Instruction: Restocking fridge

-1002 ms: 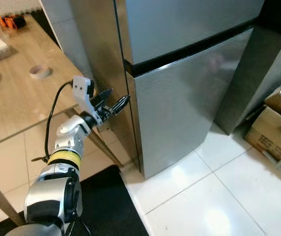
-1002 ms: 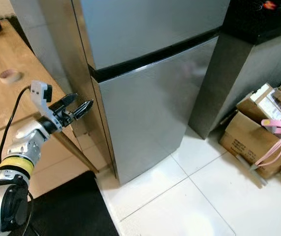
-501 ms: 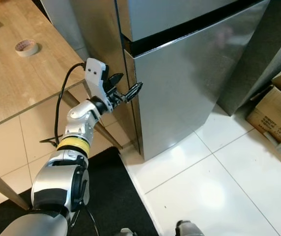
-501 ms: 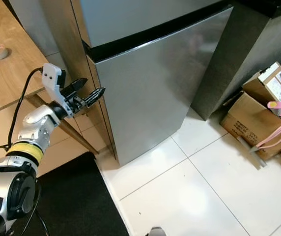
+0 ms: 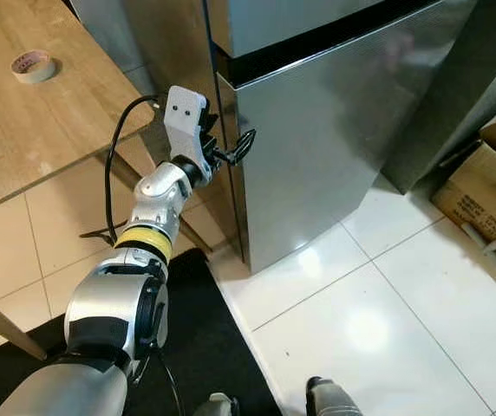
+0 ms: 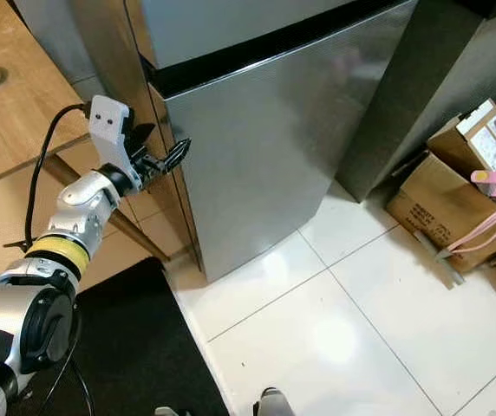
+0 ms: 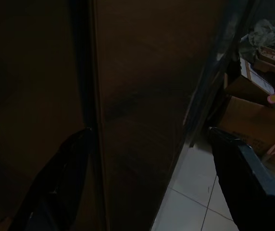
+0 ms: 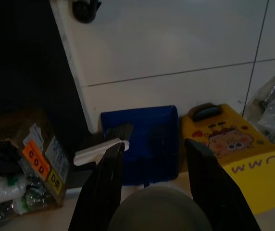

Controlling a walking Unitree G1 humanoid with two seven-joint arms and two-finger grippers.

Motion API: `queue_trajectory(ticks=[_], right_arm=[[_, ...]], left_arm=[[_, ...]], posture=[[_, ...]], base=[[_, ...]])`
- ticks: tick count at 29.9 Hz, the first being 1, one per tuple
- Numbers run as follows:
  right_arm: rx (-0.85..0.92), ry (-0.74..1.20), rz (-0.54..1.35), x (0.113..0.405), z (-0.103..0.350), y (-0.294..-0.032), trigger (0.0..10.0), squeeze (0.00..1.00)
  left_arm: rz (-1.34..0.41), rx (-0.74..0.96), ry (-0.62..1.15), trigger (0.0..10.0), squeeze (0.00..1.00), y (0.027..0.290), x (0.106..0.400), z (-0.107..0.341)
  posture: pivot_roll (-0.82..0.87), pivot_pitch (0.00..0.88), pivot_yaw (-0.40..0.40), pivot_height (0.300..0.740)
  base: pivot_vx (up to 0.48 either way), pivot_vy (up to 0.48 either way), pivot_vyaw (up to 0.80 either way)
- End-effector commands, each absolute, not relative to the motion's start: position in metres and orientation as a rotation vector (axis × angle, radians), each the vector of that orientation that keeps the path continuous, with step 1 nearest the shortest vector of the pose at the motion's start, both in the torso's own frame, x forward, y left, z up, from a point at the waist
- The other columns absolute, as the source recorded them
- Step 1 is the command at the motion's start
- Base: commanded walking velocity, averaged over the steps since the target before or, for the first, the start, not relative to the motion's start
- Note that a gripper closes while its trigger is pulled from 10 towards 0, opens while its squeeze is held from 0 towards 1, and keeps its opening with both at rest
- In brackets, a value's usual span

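Note:
A stainless steel fridge stands before me, its upper door (image 5: pixel 291 17) and lower door (image 5: pixel 335 130) parted by a black seam. My left gripper (image 5: pixel 229 147) is raised at the lower door's left edge, just under the seam. It is open, one finger in front of the door face and the other along the fridge's side. In the left wrist view the two black fingers (image 7: pixel 56 187) stand either side of the dark door edge, nothing clamped between them. My right gripper (image 8: pixel 152 144) hangs low, holding a rounded object.
A wooden table (image 5: pixel 22 130) with a tape roll (image 5: pixel 33 65) is on the left, close to my left arm. Cardboard boxes (image 5: pixel 482 182) lie on the right beside a dark cabinet (image 5: pixel 465 95). A black mat (image 5: pixel 196 347) is underfoot. A blue dustpan (image 8: pixel 142 139) and yellow case (image 8: pixel 233 154) lie on the floor.
The camera has shifted. My left gripper has stayed close to the lower door's edge, still open.

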State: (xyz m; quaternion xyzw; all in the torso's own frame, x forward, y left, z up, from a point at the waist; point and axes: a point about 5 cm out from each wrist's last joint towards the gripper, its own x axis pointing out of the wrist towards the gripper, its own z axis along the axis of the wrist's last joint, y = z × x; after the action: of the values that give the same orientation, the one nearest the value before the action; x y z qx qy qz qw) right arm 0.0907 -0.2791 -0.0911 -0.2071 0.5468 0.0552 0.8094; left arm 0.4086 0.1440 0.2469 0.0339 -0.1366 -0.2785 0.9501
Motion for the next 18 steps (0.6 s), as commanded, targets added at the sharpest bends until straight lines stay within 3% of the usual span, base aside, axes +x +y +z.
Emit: queue_trajectory(ticks=[1,11,18], right_arm=[[-0.447,1.226,0.112,0.072,-0.093,-0.285,10.0,0.0],[-0.473,1.209,0.108,0.073,-0.089,-0.294,10.0,0.0],[-0.491,1.17,0.112,0.085,-0.087,-0.292,10.0,0.0]], left_arm=[[-0.578,0.071,-0.268,10.0,0.0,0.138,0.408,0.242],[-0.574,0.065,-0.254,10.0,0.0,0.127,0.41,0.243],[-0.582,0.079,-0.283,10.0,0.0,0.118,0.413,0.261]], posture=[[-0.23,0.355,0.015,0.74],[-0.24,0.372,0.035,0.74],[-0.26,0.389,0.005,0.74]], base=[[0.0,0.0,0.0],[0.0,0.0,0.0],[0.0,0.0,0.0]])
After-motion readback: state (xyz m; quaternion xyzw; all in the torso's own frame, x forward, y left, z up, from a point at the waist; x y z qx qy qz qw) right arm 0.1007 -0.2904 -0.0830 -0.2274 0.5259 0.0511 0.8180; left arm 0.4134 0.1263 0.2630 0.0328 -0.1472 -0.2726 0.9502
